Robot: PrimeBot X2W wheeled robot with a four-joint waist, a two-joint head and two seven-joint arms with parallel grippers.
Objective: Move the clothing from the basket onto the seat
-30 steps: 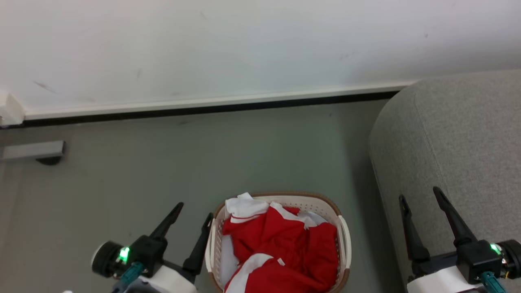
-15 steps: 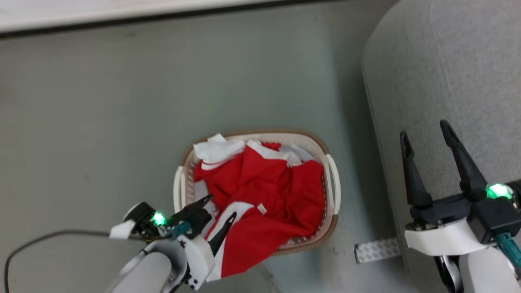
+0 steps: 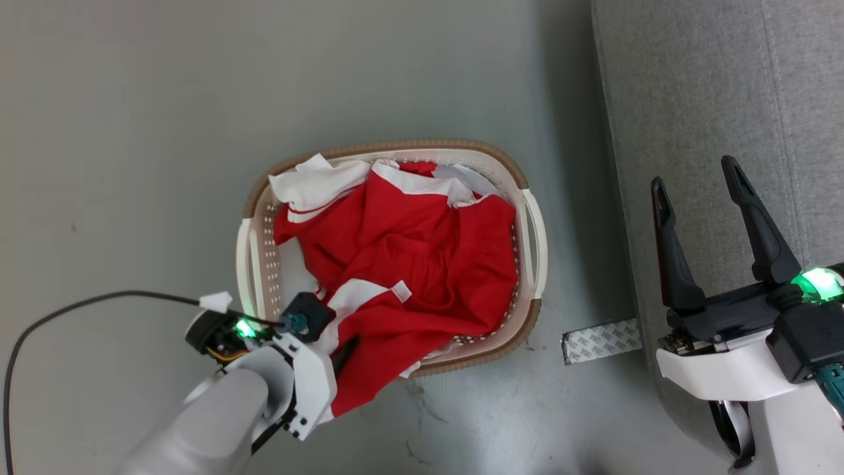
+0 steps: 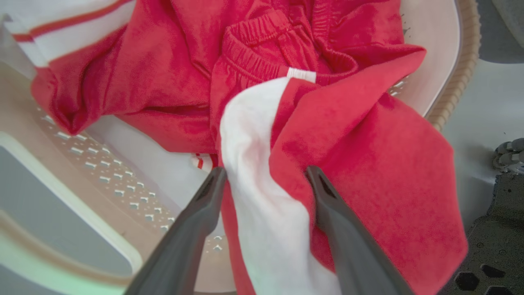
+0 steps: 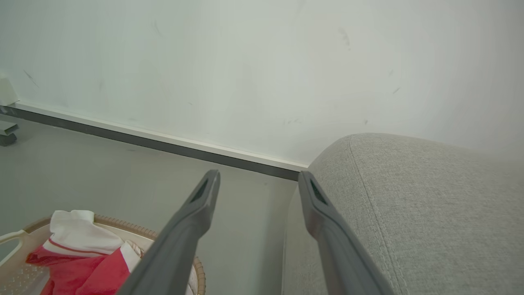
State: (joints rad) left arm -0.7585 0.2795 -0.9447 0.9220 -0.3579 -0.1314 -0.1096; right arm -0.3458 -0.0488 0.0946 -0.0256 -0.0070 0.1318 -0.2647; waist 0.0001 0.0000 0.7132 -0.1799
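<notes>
The left gripper point(image 4: 265, 172), jaws wide and clamping nothing, straddles a white fold of the clothing point(image 3: 409, 264) heaped in the basket point(image 3: 395, 145), while the right gripper point(image 3: 695, 175) hovers spread and empty over the seat point(image 3: 712, 79) alongside.

Light: bright, even, soft all over | Shadow: you see a dim band on the plain grey floor point(image 3: 132, 99) beside the rounded grey fabric sofa point(image 3: 699, 99) | Blur: pale left forearm point(image 3: 198, 429), lower left of head view, is soft | Wrist views: edges bend; long dark fingers point(image 4: 192, 233) smear near the lens | Glare: green lamp point(image 3: 817, 284) blooms
</notes>
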